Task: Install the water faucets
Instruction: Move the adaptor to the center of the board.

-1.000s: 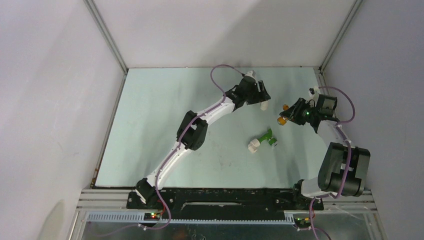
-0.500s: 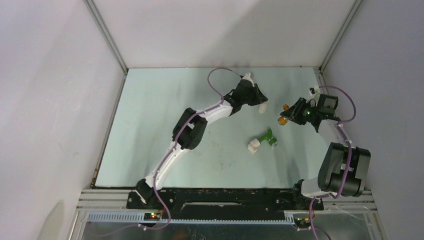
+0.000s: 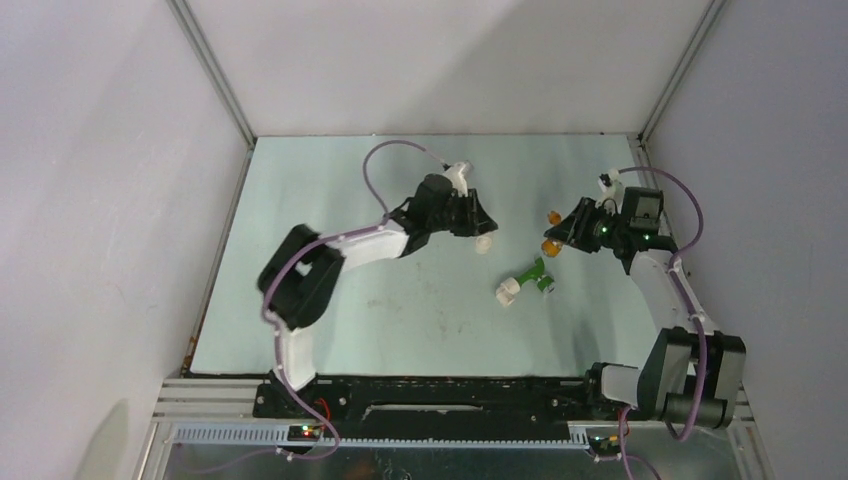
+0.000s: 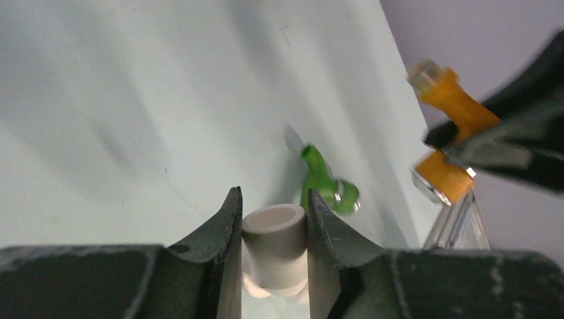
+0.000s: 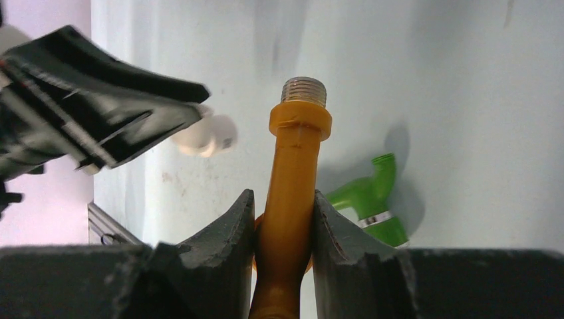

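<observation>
- Water faucets need a socket to screw into, and the left hand (image 3: 468,220) supplies one. Its fingers are pinched on a white elbow fitting (image 4: 274,239), whose open mouth points out past the fingertips. It seems to be held off the table (image 3: 320,260).
- Green faucet (image 3: 537,272) lies flat on the table between the two hands and nearer the arm bases than either. Its pale round end is on the left hand's side, and neither hand touches it.
- Orange faucet (image 5: 296,133) is clamped in the right hand (image 5: 282,212), whose fingers press on its body. The threaded metal tip sticks out beyond the fingertips toward the left hand, with a gap between.
- The step in hand, as I judge it, is carrying the white fitting away from the orange faucet. To join the two, line the tip's axis up with the fitting's mouth before closing the gap, then approach slowly. Turn one hand while the other grips firmly. A tilted entry would likely cross-thread or knock the fitting askew.
</observation>
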`<move>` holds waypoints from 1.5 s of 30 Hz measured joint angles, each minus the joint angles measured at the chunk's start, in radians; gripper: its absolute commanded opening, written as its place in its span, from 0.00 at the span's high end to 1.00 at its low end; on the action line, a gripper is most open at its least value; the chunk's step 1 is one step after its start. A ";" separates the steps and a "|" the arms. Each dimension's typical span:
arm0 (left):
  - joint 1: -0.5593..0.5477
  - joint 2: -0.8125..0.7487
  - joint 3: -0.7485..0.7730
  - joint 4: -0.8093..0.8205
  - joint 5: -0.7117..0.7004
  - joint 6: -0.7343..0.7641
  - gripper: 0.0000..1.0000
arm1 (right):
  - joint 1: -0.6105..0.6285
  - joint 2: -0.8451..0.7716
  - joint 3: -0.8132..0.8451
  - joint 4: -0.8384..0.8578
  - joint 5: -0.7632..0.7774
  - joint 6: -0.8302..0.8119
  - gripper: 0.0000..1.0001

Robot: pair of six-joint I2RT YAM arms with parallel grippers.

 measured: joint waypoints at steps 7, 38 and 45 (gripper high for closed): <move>-0.008 -0.358 -0.359 -0.024 0.072 0.120 1.00 | 0.101 -0.090 -0.002 -0.078 0.011 -0.006 1.00; -0.060 -0.639 -0.505 -0.594 -0.279 0.196 0.10 | 0.172 -0.236 -0.051 -0.148 0.032 0.010 1.00; -0.060 -0.587 -0.447 -0.735 -0.276 -0.011 0.08 | 0.172 -0.243 -0.051 -0.147 0.019 0.010 1.00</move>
